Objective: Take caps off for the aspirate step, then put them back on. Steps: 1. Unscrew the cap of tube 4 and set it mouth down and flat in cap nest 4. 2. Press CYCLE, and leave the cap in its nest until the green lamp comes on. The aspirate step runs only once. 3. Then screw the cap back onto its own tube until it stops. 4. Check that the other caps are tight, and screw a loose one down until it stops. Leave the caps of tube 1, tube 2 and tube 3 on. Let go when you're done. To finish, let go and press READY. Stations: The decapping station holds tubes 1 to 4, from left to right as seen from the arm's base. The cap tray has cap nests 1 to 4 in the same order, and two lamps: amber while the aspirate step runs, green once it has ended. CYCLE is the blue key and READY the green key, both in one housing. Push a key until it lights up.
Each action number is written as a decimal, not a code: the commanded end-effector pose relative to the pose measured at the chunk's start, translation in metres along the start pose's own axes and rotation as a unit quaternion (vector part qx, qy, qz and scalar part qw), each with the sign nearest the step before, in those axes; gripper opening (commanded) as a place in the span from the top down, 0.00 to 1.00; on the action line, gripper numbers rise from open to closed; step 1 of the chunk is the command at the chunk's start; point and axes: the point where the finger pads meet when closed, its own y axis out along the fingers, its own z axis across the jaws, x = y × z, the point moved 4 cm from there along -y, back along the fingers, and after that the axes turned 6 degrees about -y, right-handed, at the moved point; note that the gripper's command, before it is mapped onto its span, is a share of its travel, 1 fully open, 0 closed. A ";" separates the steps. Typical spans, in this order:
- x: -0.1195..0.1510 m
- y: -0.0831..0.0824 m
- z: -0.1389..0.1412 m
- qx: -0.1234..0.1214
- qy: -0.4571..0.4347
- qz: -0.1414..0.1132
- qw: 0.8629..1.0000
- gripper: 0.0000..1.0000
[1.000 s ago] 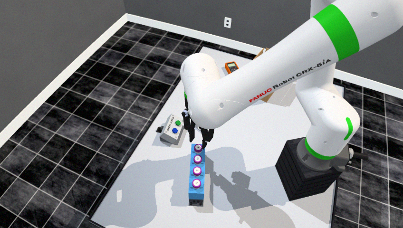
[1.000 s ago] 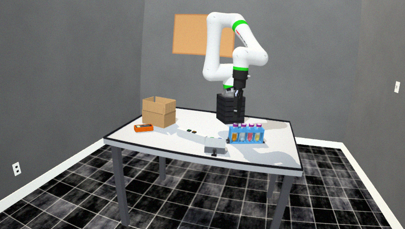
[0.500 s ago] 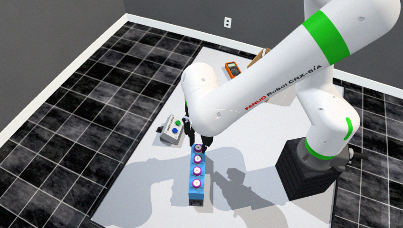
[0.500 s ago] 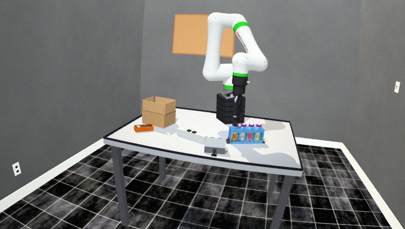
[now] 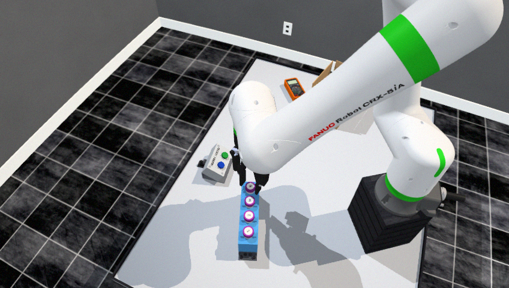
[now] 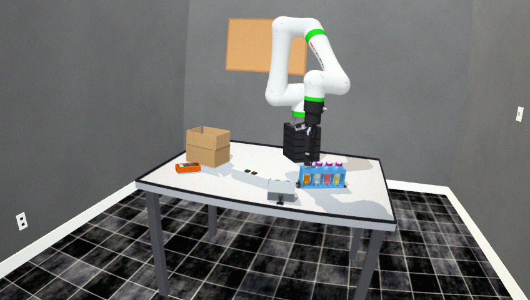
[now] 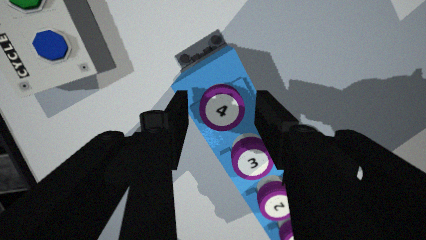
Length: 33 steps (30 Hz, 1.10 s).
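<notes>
From the top view, the white six-joint arm with green bands (image 5: 357, 96) reaches from its black ribbed pedestal (image 5: 361, 221) across the white counter with a black border (image 5: 321, 171). Its black two-finger gripper (image 5: 252, 182) hangs over the end of the blue tube rack (image 5: 246, 246) nearest the grey key housing (image 5: 214, 171), which carries a green key (image 5: 224, 155) and a blue key (image 5: 221, 164). The purple-rimmed cap of tube 4 (image 5: 250, 186) sits between the fingertips; three more capped tubes follow in a row along the rack. An orange handheld meter (image 5: 294, 88) lies toward the far edge of the counter.

In the exterior view, the gripper (image 6: 309, 160) points straight down at the left end of the rack (image 6: 322, 184), whose tubes hold coloured liquids. The rack stands toward the front right part of the counter (image 6: 208, 189), the key housing (image 6: 280, 191) just beside it near the front edge. A brown cardboard box (image 6: 207, 146) and the meter (image 6: 187, 167) sit at the left corner.

In the wrist view, the cap marked 4 (image 7: 222, 107) is on its tube, flanked by the two black fingers. The fingers stand partly spread, wider than the cap, with blue rack (image 7: 235, 70) visible on either side of it; they pinch nothing. The caps marked 3 (image 7: 252, 161) and 2 (image 7: 274, 202) lie below. The blue key (image 7: 50, 45) labelled CYCLE shows at upper left.
</notes>
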 end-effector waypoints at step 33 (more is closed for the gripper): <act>0.000 0.004 -0.001 -0.001 -0.174 0.000 0.985 0.70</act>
